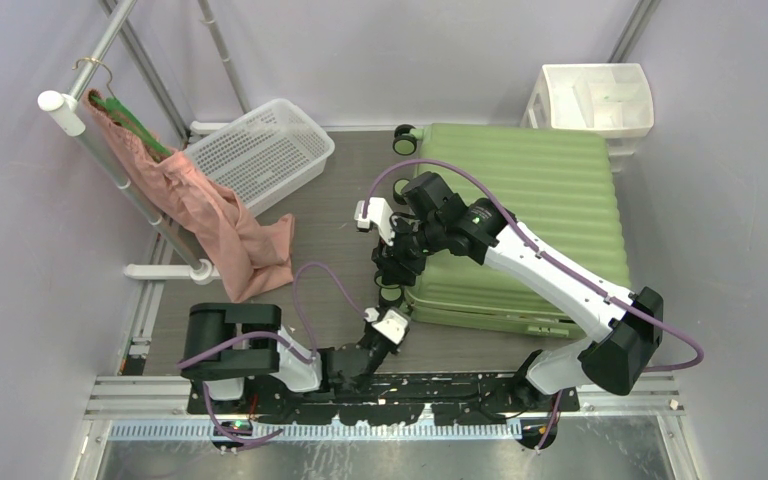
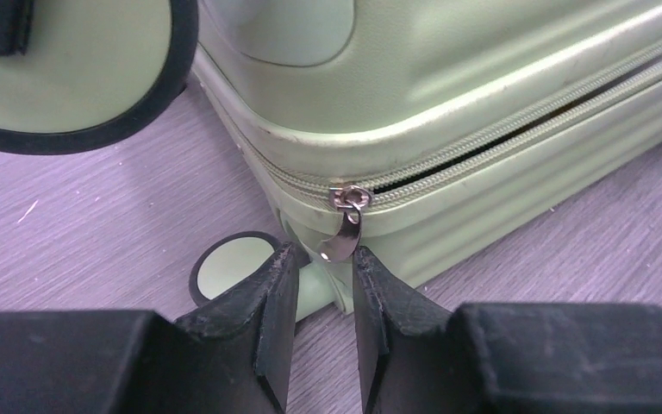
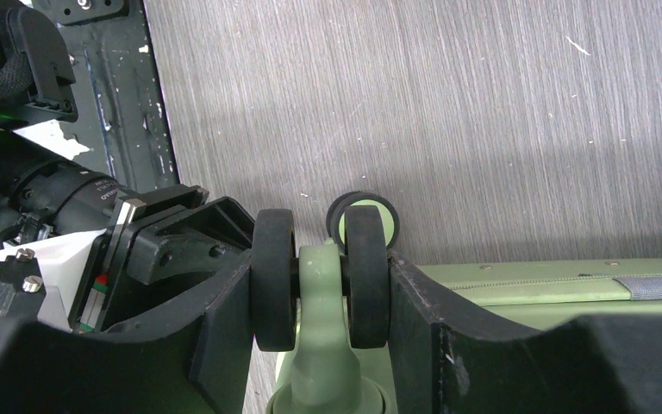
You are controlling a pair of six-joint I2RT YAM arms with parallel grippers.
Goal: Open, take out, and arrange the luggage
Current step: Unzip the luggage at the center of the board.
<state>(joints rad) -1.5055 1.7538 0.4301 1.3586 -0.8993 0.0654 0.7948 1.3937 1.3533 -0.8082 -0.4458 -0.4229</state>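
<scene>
The right arm's jaws, filling the foreground of their wrist view, are clenched on a twin wheel (image 3: 276,280) at the near left corner of the light-green suitcase (image 1: 540,200). The suitcase lies flat on the right half of the desk (image 1: 330,215), wheels facing left. The left arm's jaws sit low at that corner, released and narrowly parted. The silver zipper pull (image 2: 346,231) hangs at their gap, the zip gaping open beyond it.

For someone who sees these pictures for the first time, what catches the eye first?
The light-green luggage lies flat right of centre, zip partly open. The right tool is clamped on a corner wheel, and the left tool hovers at the silver zipper pull. A pink garment hangs at the left.
</scene>
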